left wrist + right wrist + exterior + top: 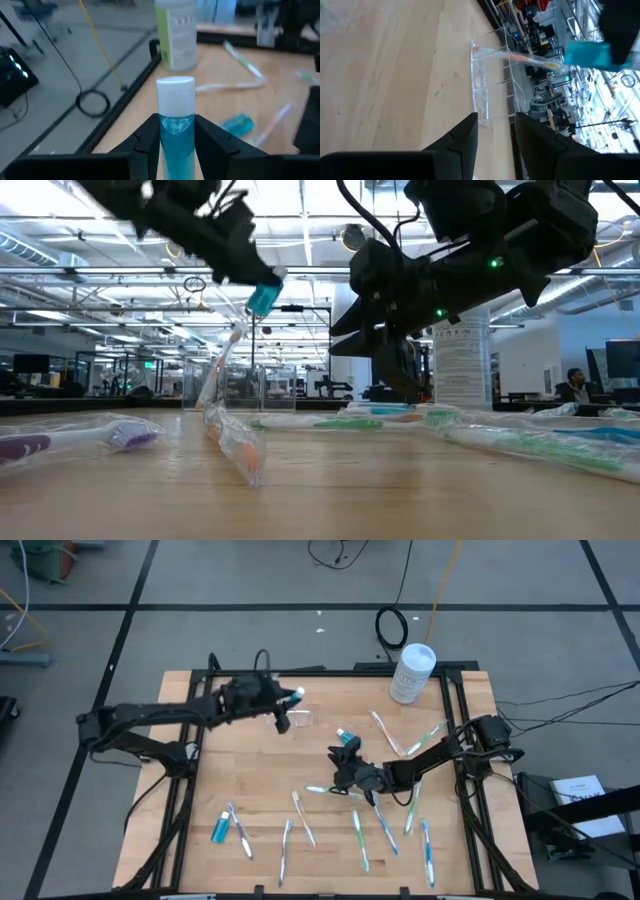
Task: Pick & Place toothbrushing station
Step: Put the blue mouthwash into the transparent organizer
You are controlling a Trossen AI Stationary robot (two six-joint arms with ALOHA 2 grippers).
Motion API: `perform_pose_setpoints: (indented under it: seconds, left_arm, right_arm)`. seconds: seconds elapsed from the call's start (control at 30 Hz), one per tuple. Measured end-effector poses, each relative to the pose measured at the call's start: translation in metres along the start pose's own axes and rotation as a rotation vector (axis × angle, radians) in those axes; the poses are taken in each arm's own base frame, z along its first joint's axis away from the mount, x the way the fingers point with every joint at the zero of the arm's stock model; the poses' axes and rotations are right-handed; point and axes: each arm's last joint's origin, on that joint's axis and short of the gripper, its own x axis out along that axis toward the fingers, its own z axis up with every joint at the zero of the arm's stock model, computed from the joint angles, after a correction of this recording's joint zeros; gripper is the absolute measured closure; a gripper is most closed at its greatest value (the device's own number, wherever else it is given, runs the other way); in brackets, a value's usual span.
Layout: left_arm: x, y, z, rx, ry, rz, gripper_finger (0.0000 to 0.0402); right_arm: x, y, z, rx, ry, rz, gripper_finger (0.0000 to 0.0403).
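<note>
Left gripper [283, 700] is clamped on a blue bottle [176, 131] with a white cap, held above the table's [260, 800] far side, beside the clear holder [490, 82]. My right gripper [345, 768] hangs low near mid-table, fingers [462, 140] a narrow gap apart and empty, pointed at the holder, which stands on the wood with an orange-tipped toothbrush [520, 57] leaning in it. Wrapped toothbrushes [385, 830] lie scattered along the near side; a white tub [411, 673] sits at the far right.
</note>
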Motion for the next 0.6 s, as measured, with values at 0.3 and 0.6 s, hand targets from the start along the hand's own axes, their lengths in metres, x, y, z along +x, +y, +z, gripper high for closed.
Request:
perform_pose_setpoints:
  seconds: [0.3, 0.6]
  left_arm:
    - [0.004, -0.001, -0.079, -0.133, -0.148, 0.188, 0.03]
    - [0.021, -0.006, -0.112, -0.211, -0.065, 0.307, 0.03]
  right_arm:
    - [0.001, -0.001, 0.0, 0.057, -0.009, 0.008, 0.0277]
    - [0.011, -0.002, -0.003, 0.172, -0.192, 0.221, 0.0277]
